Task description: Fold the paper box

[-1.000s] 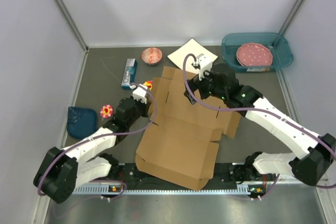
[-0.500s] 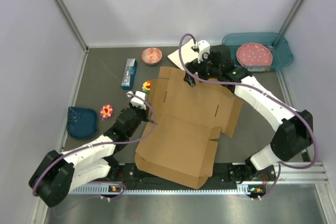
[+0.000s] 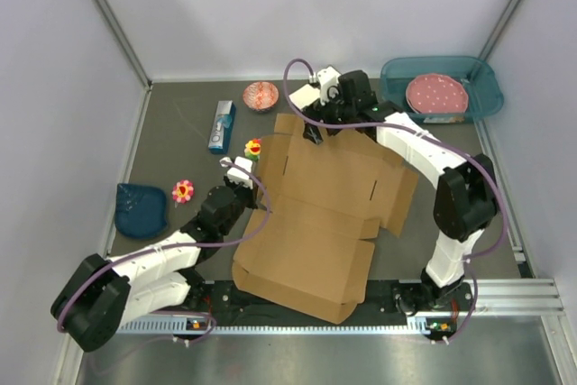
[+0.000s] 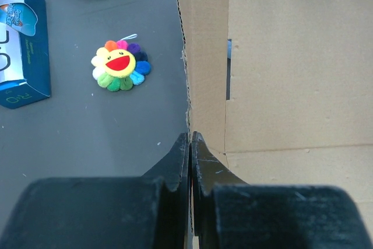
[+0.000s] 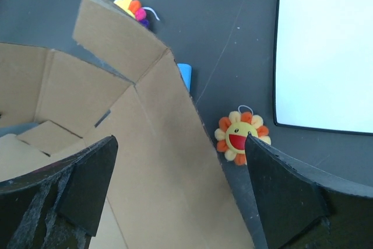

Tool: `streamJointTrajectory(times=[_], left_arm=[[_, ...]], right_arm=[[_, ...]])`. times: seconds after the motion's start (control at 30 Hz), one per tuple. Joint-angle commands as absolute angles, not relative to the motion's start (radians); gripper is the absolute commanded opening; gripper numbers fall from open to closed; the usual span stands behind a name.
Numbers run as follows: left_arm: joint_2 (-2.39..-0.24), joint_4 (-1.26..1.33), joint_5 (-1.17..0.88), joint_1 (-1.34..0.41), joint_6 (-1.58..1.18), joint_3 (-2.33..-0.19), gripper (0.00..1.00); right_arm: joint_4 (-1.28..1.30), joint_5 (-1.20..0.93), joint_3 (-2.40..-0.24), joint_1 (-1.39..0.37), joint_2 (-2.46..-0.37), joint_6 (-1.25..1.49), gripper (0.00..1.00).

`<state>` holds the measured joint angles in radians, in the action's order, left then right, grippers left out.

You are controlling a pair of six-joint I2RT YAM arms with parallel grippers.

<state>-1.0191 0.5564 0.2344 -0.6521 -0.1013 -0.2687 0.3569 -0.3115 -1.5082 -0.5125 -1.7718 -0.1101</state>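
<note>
Left tool (image 4: 190,139), black and two-fingered, is clenched, its jaws pressed together at the left edge of the plain brown cardboard paper box (image 3: 315,223). Whether a sliver of that edge is pinched between them cannot be told from the wrist view. Right tool (image 5: 179,144) is released, its jaws spread wide, with a raised flap at the box's far-left corner standing beyond the fingertips.

The box lies partly unfolded on the middle of the dark grey tabletop (image 3: 180,132). Its near panel reaches the near edge between the two arm bases, and its far flaps are tilted upward.

A rainbow-petalled smiling flower toy (image 4: 120,65) lies just beside the box's left edge. A white square paper sheet (image 5: 326,45) lies flat toward the far edge. A teal plastic tray (image 3: 394,78) in the far right corner holds a pink spotted plate (image 3: 436,94).
</note>
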Motion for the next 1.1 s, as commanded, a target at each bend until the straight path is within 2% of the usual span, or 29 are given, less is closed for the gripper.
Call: streamJointTrajectory(times=[0.0, 0.13, 0.23, 0.27, 0.33, 0.37, 0.47, 0.83, 0.9, 0.93, 0.97, 1.07], left_arm=[[-1.005, 0.608, 0.255, -0.663, -0.087, -0.29, 0.0], [-0.985, 0.577, 0.27, -0.663, -0.063, -0.304, 0.0], [-0.992, 0.583, 0.27, -0.664, -0.064, -0.307, 0.0], [-1.002, 0.583, 0.267, -0.664, -0.067, -0.308, 0.0], [-1.011, 0.586, 0.265, -0.663, -0.077, -0.308, 0.0], [-1.015, 0.586, 0.265, -0.664, -0.081, -0.307, 0.0], [-1.025, 0.588, 0.262, -0.664, -0.095, -0.308, 0.0], [-1.068, 0.624, 0.328, -0.664, -0.188, -0.27, 0.0], [-1.066, 0.652, 0.333, -0.664, -0.198, -0.25, 0.0], [-1.068, 0.653, 0.334, -0.664, -0.198, -0.249, 0.0], [-1.066, 0.653, 0.337, -0.664, -0.198, -0.247, 0.0], [-1.06, 0.655, 0.345, -0.664, -0.198, -0.245, 0.0]], right_arm=[[0.333, -0.302, -1.595, -0.482, -1.821, -0.134, 0.91], [0.319, -0.35, -1.611, -0.465, -1.855, -0.114, 0.82], [0.316, -0.364, -1.603, -0.466, -1.864, -0.109, 0.71], [0.313, -0.367, -1.589, -0.465, -1.864, -0.109, 0.62], [0.304, -0.37, -1.574, -0.465, -1.861, -0.106, 0.54], [0.296, -0.373, -1.562, -0.466, -1.859, -0.106, 0.47], [0.29, -0.403, -1.542, -0.465, -1.858, -0.098, 0.38], [0.268, -0.489, -1.467, -0.474, -1.848, -0.048, 0.4], [0.264, -0.508, -1.46, -0.477, -1.844, -0.032, 0.44], [0.264, -0.511, -1.456, -0.476, -1.842, -0.025, 0.52], [0.261, -0.506, -1.454, -0.474, -1.838, -0.022, 0.56], [0.247, -0.497, -1.451, -0.476, -1.825, -0.011, 0.62]])
